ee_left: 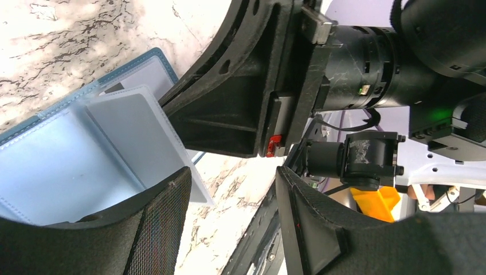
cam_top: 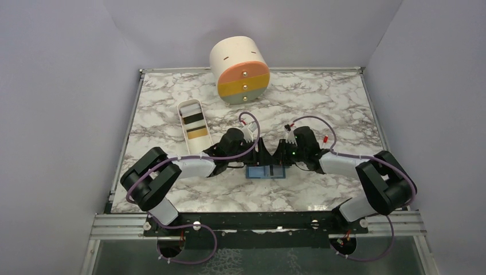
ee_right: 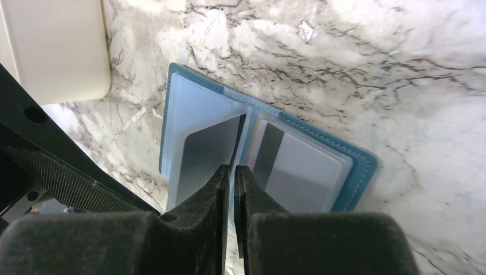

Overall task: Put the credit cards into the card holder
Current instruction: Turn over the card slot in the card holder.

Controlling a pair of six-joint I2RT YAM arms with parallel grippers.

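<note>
The blue card holder (cam_top: 265,172) lies open on the marble table between both grippers. In the right wrist view the card holder (ee_right: 358,172) shows a raised grey flap on its left side and a pale card with a dark stripe (ee_right: 301,166) in its right pocket. My right gripper (ee_right: 231,168) is shut on a thin card seen edge-on (ee_right: 238,139) over the fold. In the left wrist view the holder's pale grey flap stands tilted up. My left gripper (ee_left: 232,192) is open beside it, one finger (ee_left: 157,229) next to the flap's corner.
A long white tray (cam_top: 189,109) at the left back holds a dark-striped card (cam_top: 193,118) and a gold card (cam_top: 198,133). Its corner shows in the right wrist view (ee_right: 54,46). A cream cylinder with coloured drawers (cam_top: 240,69) stands at the table's back edge.
</note>
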